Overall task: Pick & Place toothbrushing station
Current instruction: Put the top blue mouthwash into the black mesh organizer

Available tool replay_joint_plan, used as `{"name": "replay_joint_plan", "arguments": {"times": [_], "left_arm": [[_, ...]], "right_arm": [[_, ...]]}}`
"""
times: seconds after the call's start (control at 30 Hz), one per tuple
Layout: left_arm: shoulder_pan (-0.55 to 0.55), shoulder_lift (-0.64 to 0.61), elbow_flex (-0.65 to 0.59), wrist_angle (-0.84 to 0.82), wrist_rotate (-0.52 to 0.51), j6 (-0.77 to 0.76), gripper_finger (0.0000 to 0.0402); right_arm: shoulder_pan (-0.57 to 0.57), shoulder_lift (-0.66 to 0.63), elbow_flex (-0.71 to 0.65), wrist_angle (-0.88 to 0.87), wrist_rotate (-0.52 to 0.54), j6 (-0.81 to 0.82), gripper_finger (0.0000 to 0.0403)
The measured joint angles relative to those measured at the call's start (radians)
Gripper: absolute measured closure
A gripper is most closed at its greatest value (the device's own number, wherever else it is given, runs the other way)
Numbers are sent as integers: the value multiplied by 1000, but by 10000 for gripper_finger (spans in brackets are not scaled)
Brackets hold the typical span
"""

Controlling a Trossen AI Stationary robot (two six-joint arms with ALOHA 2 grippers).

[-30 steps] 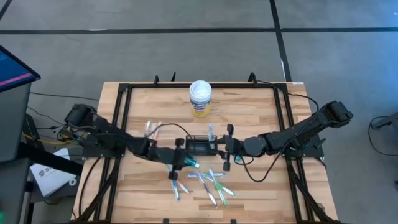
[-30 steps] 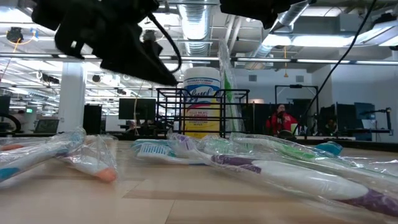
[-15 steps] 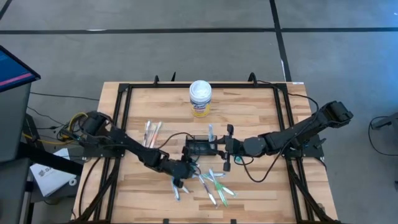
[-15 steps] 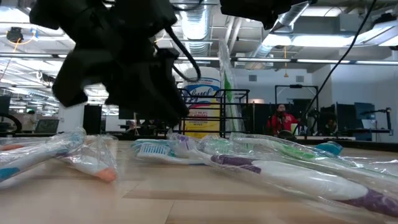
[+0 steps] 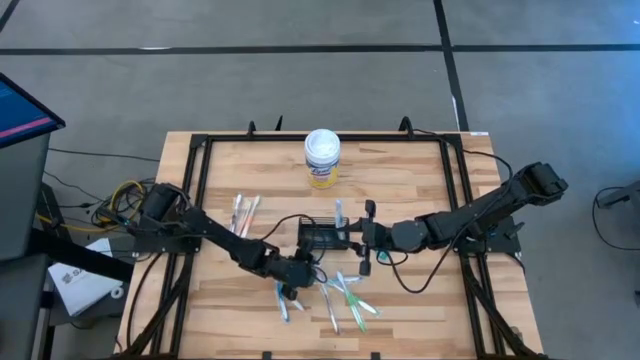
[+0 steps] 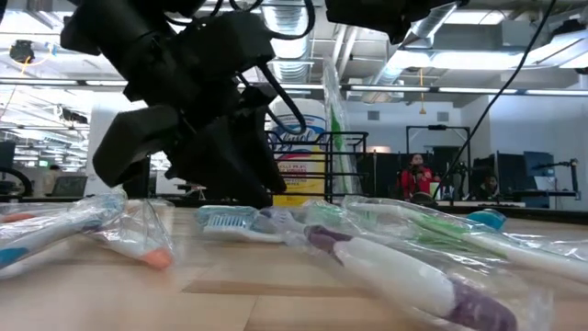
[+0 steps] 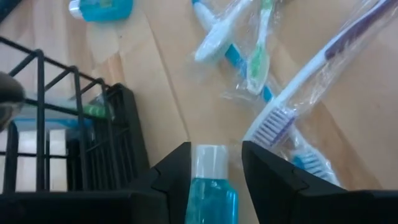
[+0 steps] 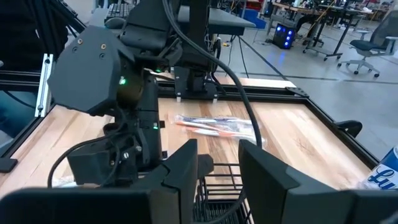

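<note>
Left claw [image 5: 292, 279], jaws part-open around small blue bottle [image 7: 211, 186], sits at seven o'clock beside wire holder [image 5: 322, 236]; right claw [image 5: 362, 240] part-open, empty, at three.

Even overhead light fills my table [image 5: 420, 190], casting soft shadows. Ceiling strip lights [image 6: 478, 60] glare in the low view; the nearest wrapped toothbrush [image 6: 404, 276] is blurred, out of focus.

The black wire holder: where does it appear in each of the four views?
High view: holder at table centre.
Low view: centre, partly hidden.
Left wrist view: left side.
Right wrist view: bottom edge, centre.
Landmark: white canister behind it.
</note>
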Motion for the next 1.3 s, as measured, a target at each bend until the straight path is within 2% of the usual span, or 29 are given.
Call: {"name": "replay_joint_plan", "arguments": {"times": [0.17,0.57,0.93,1.3], "left_arm": [[28,-4,3,10,82,3,258],[38,-3,2,-4,90,5,254],[-2,-2,-3,-20,28,-11,254],[10,-2,-2,-39,-13,-4,259]], "right_arm": [[0,0,0,1,0,0,295],[0,0,0,-1,0,0,295],[0,0,0,-3,-1,3,295],[0,0,0,-6,-2,18,295]]}}
